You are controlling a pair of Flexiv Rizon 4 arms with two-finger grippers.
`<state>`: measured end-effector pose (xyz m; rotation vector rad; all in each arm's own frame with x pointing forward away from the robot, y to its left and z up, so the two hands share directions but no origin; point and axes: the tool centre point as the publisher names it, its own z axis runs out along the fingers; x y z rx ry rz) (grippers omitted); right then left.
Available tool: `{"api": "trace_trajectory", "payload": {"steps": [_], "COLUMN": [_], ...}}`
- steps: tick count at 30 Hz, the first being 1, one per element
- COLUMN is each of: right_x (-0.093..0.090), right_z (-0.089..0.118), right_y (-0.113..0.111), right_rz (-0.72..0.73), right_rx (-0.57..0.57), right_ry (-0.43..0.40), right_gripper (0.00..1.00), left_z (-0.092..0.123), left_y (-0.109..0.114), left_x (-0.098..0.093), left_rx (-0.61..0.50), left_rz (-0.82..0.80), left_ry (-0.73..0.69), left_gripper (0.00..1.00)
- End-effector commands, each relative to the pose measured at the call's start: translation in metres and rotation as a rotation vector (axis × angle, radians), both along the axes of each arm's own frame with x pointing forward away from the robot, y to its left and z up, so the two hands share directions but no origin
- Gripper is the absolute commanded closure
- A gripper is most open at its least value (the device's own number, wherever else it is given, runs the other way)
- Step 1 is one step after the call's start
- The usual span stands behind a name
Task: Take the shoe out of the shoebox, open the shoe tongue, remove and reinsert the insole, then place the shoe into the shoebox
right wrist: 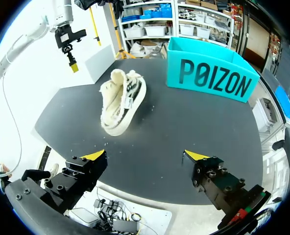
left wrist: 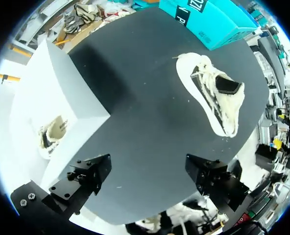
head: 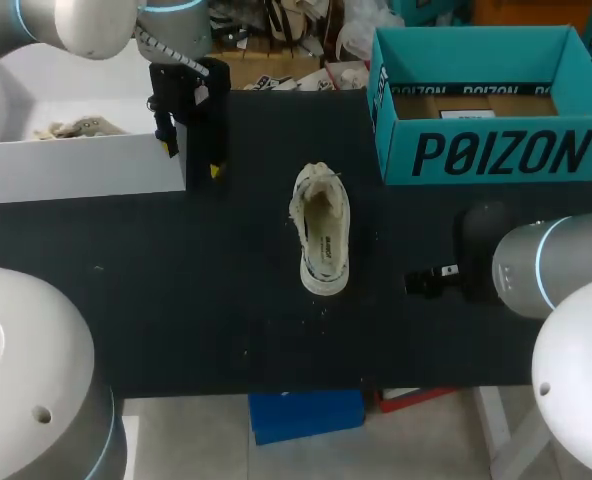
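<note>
A cream sneaker (head: 323, 230) lies on the black table (head: 176, 300), out of the box, its opening facing up with a dark insole label showing. The teal shoebox (head: 486, 105) stands open at the back right. My left gripper (head: 191, 155) hangs open above the table's back left, beside a white box, well apart from the sneaker (left wrist: 213, 93). Open with nothing between its fingers, my right gripper (right wrist: 145, 156) is raised at the front right, with the sneaker (right wrist: 121, 100) ahead of it and the shoebox (right wrist: 211, 73) beyond. The left wrist view shows the left gripper (left wrist: 147, 171) wide apart over bare table.
A white box (head: 76, 165) at the back left holds a second cream shoe (head: 76, 128). The table's front edge (head: 306, 388) runs well clear of the sneaker. Dark table surface lies between the sneaker and each box.
</note>
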<state>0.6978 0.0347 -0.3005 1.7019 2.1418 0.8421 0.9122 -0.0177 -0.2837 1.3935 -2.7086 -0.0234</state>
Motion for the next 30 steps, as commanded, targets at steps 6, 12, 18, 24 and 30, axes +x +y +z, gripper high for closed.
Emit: {"api": "trace_trajectory", "payload": {"steps": [6,12,18,24,30], "right_x": [-0.001,-0.001,-0.001,-0.001,-0.001], "right_z": [-0.001,-0.001,-0.001,-0.001,-0.001], "right_y": [0.001,0.001,0.001,0.001,0.001], "right_rz": [-0.002,-0.002,-0.002,-0.002,-0.002], "right_rx": [0.000,0.000,0.000,0.000,0.000], "right_ry": [-0.004,-0.004,-0.004,-0.004,-0.004], "right_gripper": [0.00,0.00,0.00,0.00,0.00], "left_z": [-0.001,-0.005,-0.014,-0.014,-0.015], "left_y": [0.003,-0.017,-0.027,-0.027,-0.031], "left_x": [-0.001,-0.049,-0.053,-0.053,-0.035], "left_rx": [-0.015,-0.213,-0.059,-0.059,-0.105], "left_rz": [0.001,-1.088,-1.246,-1.246,-1.275], "left_ry": [-0.015,-0.136,-0.161,-0.161,-0.139], "left_gripper": [0.00,0.00,0.00,0.00,0.00]}}
